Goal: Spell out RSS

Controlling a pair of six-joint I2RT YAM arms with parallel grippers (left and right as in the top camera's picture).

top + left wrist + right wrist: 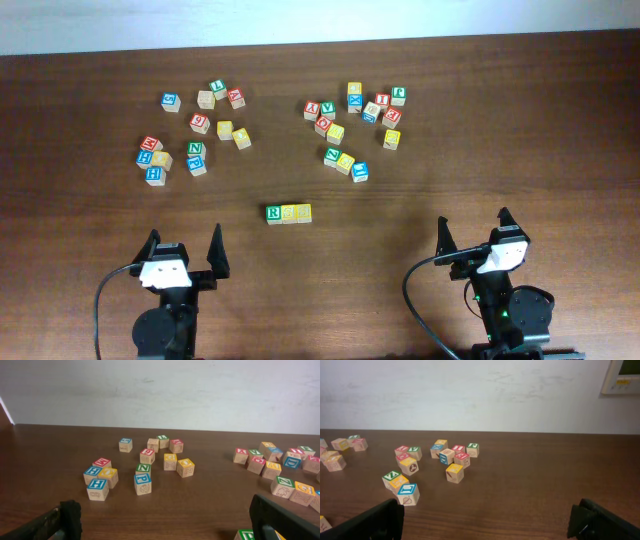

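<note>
Currently the left gripper [185, 240] and right gripper [473, 222] both stand wide open and empty, flanking the RSS cubes [288, 213] on the robot's side. These sit touching in one straight row, green R at the left end, well apart from the loose cubes [225, 130] beyond them; the yellow letters are too small to read. Spelling looks complete: check alignment only, holding both arms clear of the row

Lettered cubes [142, 480] scattered on table [210, 505]; claw [165, 511] spread wide
</note>
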